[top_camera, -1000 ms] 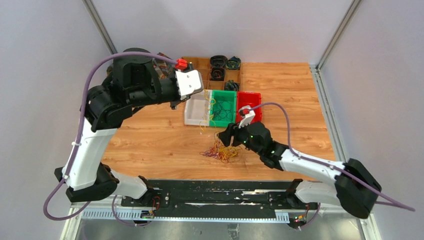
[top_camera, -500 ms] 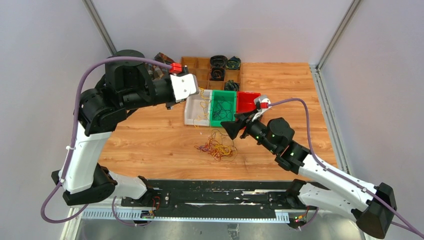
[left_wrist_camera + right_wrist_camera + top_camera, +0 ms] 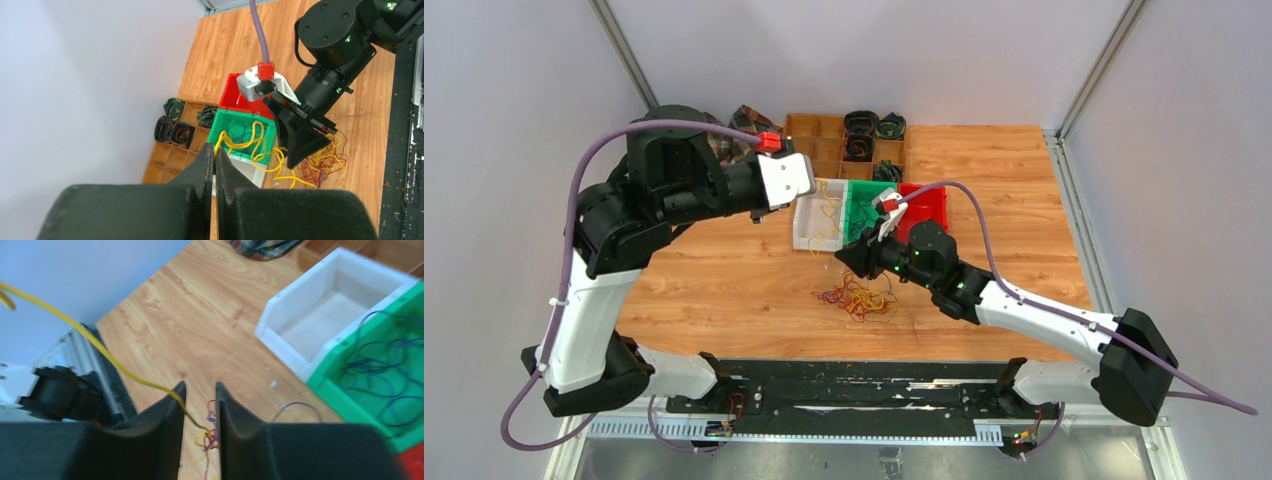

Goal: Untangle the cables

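Observation:
The cables are a tangle point(image 3: 856, 298) of yellow, red and purple strands on the wooden table, also visible in the left wrist view point(image 3: 325, 162). My left gripper point(image 3: 215, 152) is shut on a yellow cable point(image 3: 250, 145) that runs from it, above the green bin, down to the tangle. It hangs by the white bin point(image 3: 821, 192). My right gripper point(image 3: 849, 257) hovers well above the tangle. Its jaws point(image 3: 200, 386) stand apart, with the slack yellow cable point(image 3: 100, 350) passing between them and touching the left finger; the tangle point(image 3: 210, 437) lies below.
A white bin point(image 3: 805, 232), a green bin point(image 3: 856, 243) holding blue cables point(image 3: 385, 385) and a red bin point(image 3: 924, 205) stand in a row behind the tangle. A wooden organiser point(image 3: 829, 140) with rolled items and a plaid cloth point(image 3: 744, 118) sit at the back.
My right gripper has swung left to above the tangle, and its jaws have narrowed around the yellow cable. The left gripper has barely moved, still holding that cable.

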